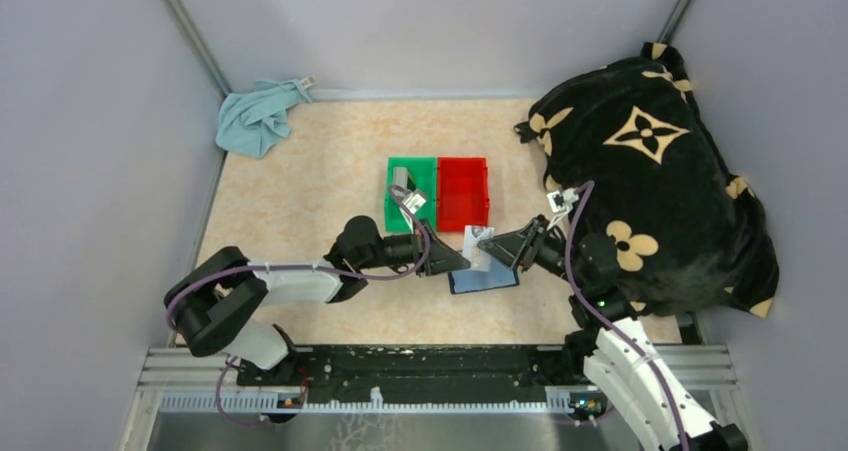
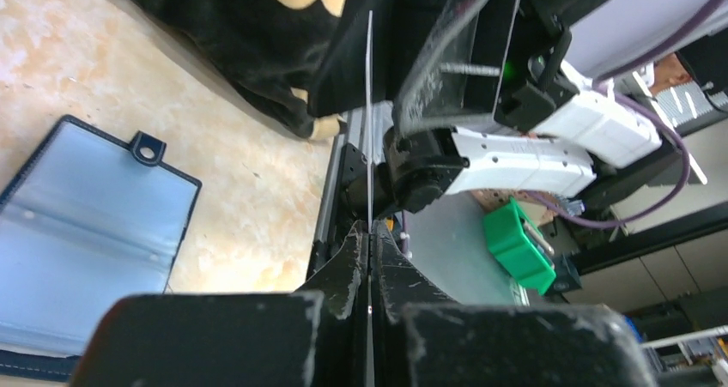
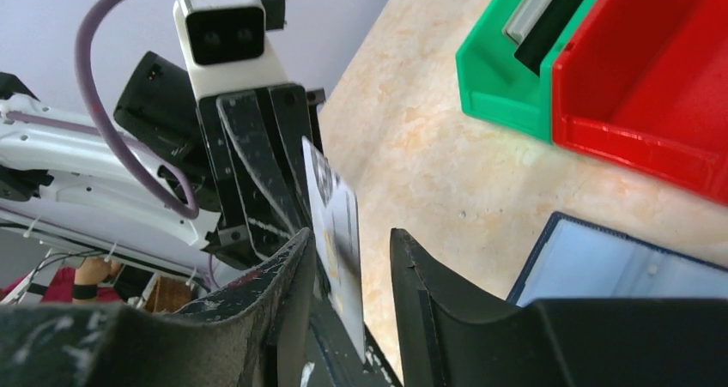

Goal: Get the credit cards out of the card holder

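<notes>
You see the green bin [image 1: 390, 199] holding a grey card [image 1: 403, 178], the red bin [image 1: 463, 223] touching it, the card holder [image 1: 485, 279] open on the table, and near it a silver credit card [image 1: 478, 243] pinched by your left gripper [image 1: 462, 261], with the right gripper [image 1: 497, 248] spread around it.

The table [image 1: 300, 201] has a pale, marbled beige top. The card holder [image 1: 485, 280] lies open and flat on it, blue inner side up. Just beyond the card holder a green bin [image 1: 425, 176] and a red bin [image 1: 463, 193] stand touching side by side. Right of the card holder lies a heaped black flower-patterned blanket [image 1: 650, 181]. Far to the card holder's left, at the back corner, sits a crumpled light blue cloth [image 1: 255, 119].
</notes>
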{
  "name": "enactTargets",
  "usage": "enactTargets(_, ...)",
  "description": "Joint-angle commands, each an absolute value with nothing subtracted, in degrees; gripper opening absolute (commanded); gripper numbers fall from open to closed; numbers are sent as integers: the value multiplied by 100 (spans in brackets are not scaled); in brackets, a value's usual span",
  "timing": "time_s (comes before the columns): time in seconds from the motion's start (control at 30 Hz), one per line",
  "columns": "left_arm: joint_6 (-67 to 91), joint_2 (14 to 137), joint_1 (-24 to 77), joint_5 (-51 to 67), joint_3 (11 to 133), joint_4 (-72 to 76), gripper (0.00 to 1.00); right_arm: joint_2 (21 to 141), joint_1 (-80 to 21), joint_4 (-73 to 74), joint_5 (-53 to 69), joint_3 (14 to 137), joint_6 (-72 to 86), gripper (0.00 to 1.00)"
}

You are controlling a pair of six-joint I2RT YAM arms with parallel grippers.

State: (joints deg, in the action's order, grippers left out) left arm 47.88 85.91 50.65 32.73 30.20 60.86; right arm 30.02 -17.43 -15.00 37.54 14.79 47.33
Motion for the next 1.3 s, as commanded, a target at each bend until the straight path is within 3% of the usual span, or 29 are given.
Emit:
enactTargets(0.0,4491,8238,5090,3826,3092,5653,0,3292,-1722,-2116,3796,2041,4509,38)
enactTargets(0.1,4485,8152,5095,3948,3039,5633,0,3495,-1723,-2308,3952,2147,4503,31)
enactTargets(0.2,4492,8073,5092,4008,3039,5637,0,3552,-1723,-2407,4065,2187,4534,17)
enactTargets(0.27,4491,8060,5094,4073,3070,5636,0,3494,-1720,-2365,4080,2186,4527,2)
enactTargets(0.3,4491,8060,5095,4086,3075,5647,0,3460,-1721,-2319,4072,2187,4529,0)
enactTargets(0.37,4502,8052,5089,4069,3076,5694,0,3361,-1723,-2254,4041,2157,4561,0)
enactTargets(0.5,4596,7927,5095,3718,2887,6010,18,3123,-1720,-2377,3771,2004,4901,0)
enactTargets(0.63,4786,7798,5090,3402,2621,6570,21,3087,-1720,-2836,3743,1828,5254,0)
enactTargets(1.17,5509,8424,5091,3327,2492,8019,20,3087,-1720,-3174,3797,1729,5484,0)
enactTargets(1.2,5523,8451,5096,3325,2492,8030,18,3080,-1722,-3161,3790,1722,5478,0)
enactTargets(1.27,5543,8478,5089,3305,2489,8042,2,3077,-1723,-3155,3788,1713,5475,0)
